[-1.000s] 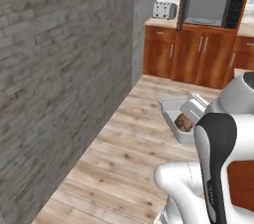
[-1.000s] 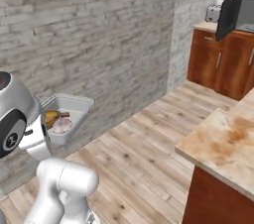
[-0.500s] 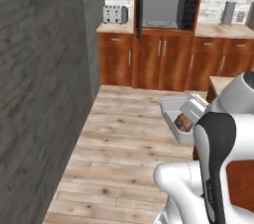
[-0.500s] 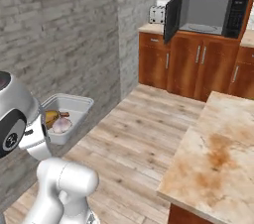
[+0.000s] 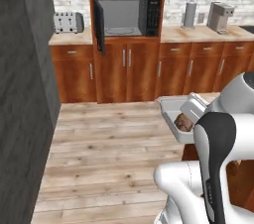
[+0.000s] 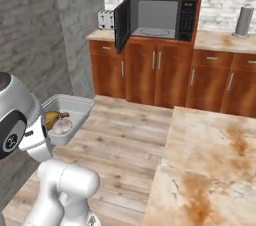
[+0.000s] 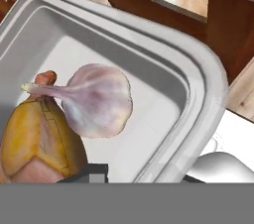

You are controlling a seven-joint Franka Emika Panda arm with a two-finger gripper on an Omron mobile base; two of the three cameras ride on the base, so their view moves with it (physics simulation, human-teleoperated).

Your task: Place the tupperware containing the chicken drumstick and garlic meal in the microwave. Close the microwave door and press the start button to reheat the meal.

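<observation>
**Carrying the meal toward the open microwave**

My claw is gripping the tupperware by its near rim, fingers closed on the wall. I am holding it level, tucked beside my arm, with drumstick and garlic inside. The microwave is standing well ahead, its door swung open.

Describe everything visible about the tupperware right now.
The tupperware is a shallow, whitish-grey rectangular container with rounded corners and a flared rim, lidless. It holds a golden-brown chicken drumstick with a pale garlic bulb leaning on it. It is carried level in the air beside the arm, above the wooden floor.
</observation>
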